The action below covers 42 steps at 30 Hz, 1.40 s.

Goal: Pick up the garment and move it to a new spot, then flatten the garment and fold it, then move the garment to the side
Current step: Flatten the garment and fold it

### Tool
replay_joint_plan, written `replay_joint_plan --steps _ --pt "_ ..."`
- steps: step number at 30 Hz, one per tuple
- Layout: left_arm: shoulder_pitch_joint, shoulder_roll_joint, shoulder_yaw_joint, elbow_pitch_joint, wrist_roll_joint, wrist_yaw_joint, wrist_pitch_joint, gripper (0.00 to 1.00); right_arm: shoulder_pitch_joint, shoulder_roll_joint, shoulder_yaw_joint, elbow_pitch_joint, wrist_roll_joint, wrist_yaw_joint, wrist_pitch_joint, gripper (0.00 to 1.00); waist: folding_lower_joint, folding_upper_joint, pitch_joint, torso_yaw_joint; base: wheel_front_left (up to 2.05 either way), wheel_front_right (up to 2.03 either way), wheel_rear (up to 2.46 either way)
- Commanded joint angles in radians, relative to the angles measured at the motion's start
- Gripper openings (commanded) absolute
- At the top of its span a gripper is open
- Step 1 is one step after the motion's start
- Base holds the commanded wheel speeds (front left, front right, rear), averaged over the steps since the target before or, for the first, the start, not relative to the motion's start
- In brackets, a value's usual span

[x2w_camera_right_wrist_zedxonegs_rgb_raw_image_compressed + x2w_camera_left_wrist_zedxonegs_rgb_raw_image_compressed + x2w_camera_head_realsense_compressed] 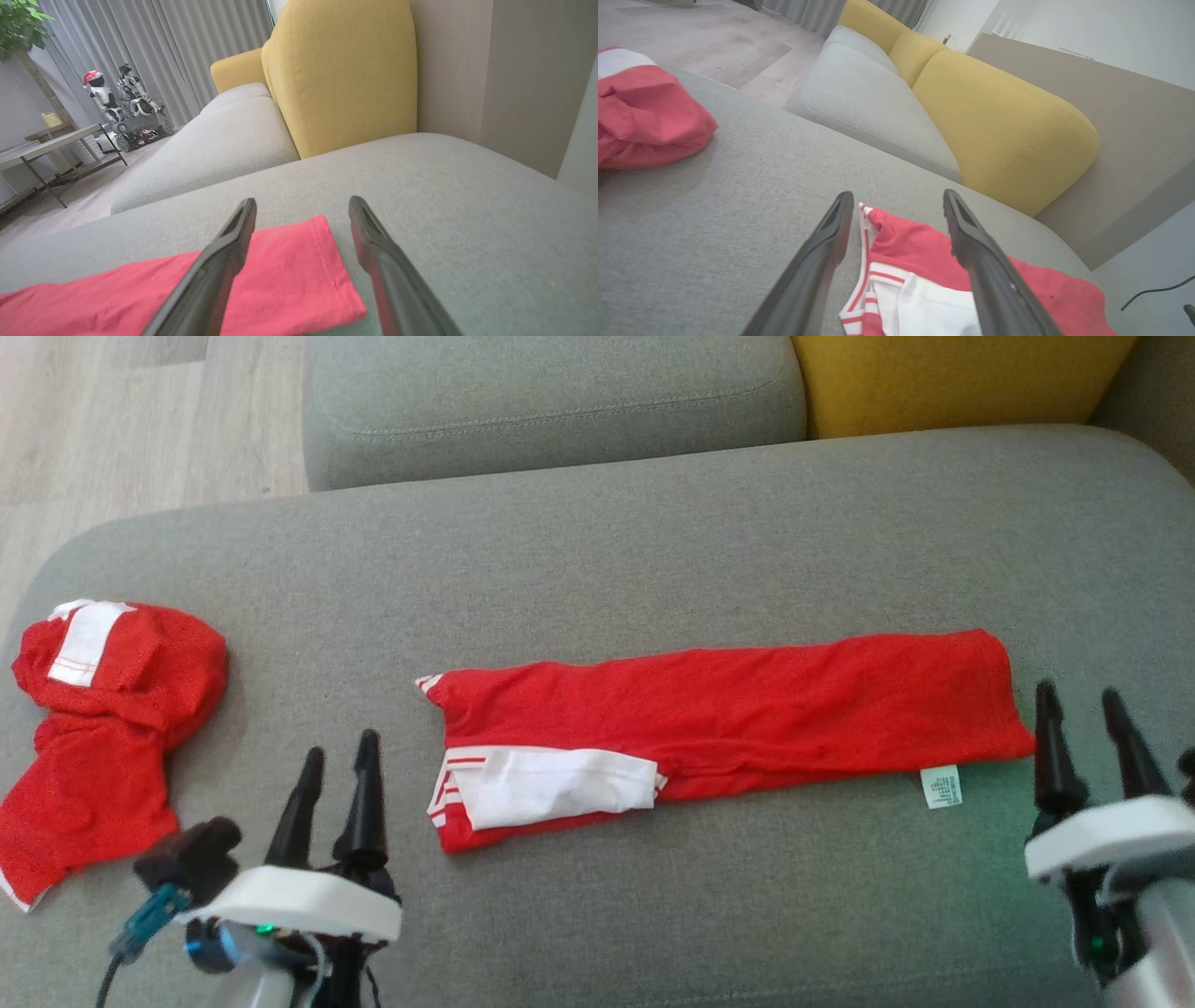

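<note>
A red garment (pixel 728 719) with white trim lies folded into a long strip across the grey cushion (pixel 597 560). Its white sleeve end (pixel 551 784) is at the left, and a small tag (pixel 941 786) sticks out near the right end. My left gripper (pixel 341 763) stands open just left of the strip's left end, nothing between its fingers. The left wrist view shows that end of the garment (pixel 920 270) between the open fingers and below them. My right gripper (pixel 1078 707) stands open just off the strip's right end, which is the red hem (pixel 299 280) in the right wrist view.
A second red and white garment (pixel 103 728) lies crumpled at the cushion's left edge. Behind are a grey seat cushion (pixel 551 401) and a yellow one (pixel 962 378). Wooden floor (pixel 140 420) lies beyond the left edge. A low table (pixel 51 149) and small robots (pixel 121 102) stand far off.
</note>
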Motion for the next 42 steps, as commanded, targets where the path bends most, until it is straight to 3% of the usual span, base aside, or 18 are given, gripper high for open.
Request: replay_joint_plan --steps 1,6,13,29,42 --pt "-0.040 -0.009 0.073 -0.022 0.030 -0.019 -0.012 1.00 0.004 -0.003 -0.001 -0.040 -0.031 -0.001 -0.013 1.00 0.0000 -0.0001 -0.001 0.001 0.00 0.00 0.00" --pt "-0.013 -0.053 0.144 0.012 0.084 -0.062 -0.012 1.00 0.038 0.035 -0.043 -0.068 -0.084 -0.001 -0.014 1.00 0.0000 -0.0001 0.000 0.006 0.00 0.00 0.00" --pt "-0.039 -0.063 0.148 0.040 0.140 -0.093 -0.012 1.00 -0.005 0.058 -0.093 -0.031 -0.088 -0.001 0.030 1.00 0.0000 -0.0001 0.043 0.022 0.00 0.00 0.00" --pt "-0.132 -0.064 0.102 0.050 0.138 -0.099 -0.012 1.00 -0.243 0.054 -0.176 0.234 -0.071 -0.001 0.244 1.00 0.0000 -0.0001 0.179 0.074 0.00 0.00 0.00" --pt "-0.170 -0.064 0.120 0.066 0.130 -0.099 -0.012 1.00 -0.335 0.053 -0.159 0.382 -0.122 -0.001 0.365 1.00 0.0000 -0.0001 0.215 0.076 0.00 0.00 0.00"
